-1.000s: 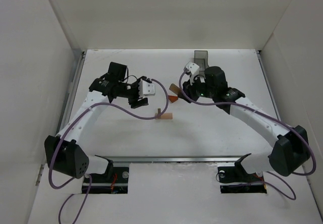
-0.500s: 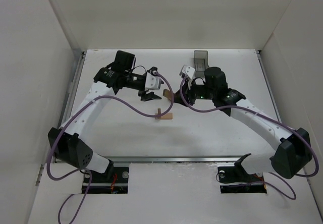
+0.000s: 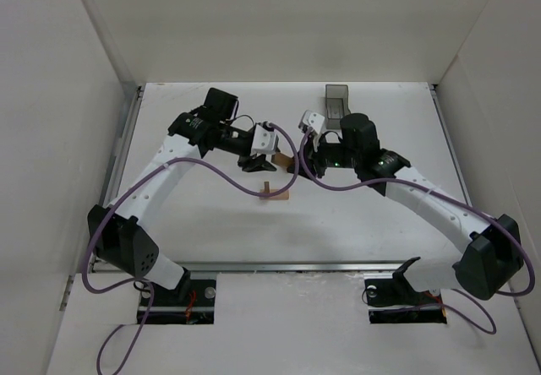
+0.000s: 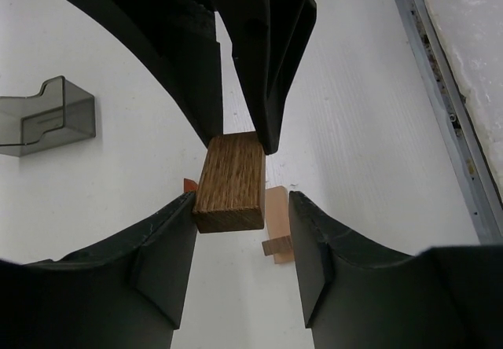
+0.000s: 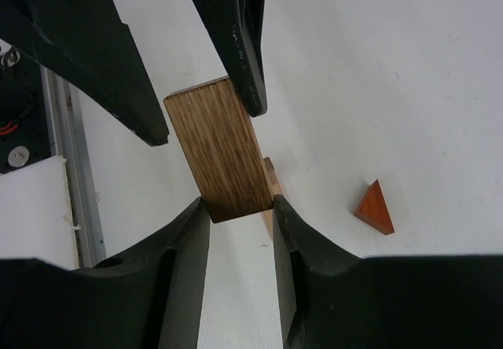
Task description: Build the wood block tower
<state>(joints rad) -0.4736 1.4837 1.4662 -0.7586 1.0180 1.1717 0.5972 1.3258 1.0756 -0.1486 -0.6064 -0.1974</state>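
We see the right gripper (image 5: 240,205) clamped on one end of a wooden block (image 5: 220,148) above mid-table. The left gripper (image 4: 241,201) straddles the other end, jaws parted, with one finger touching. Pale blocks (image 3: 275,195) lie at its 6 o'clock, with the orange triangular piece (image 5: 374,207) nearby.

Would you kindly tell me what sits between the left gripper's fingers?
A dark wood block, also pinched by the right gripper; the left wrist view shows it.

Shows white table (image 3: 355,223) hemmed by plain white walls (image 3: 287,29) on 3 sides, w/ metal rails (image 3: 279,266) along edges; even light.
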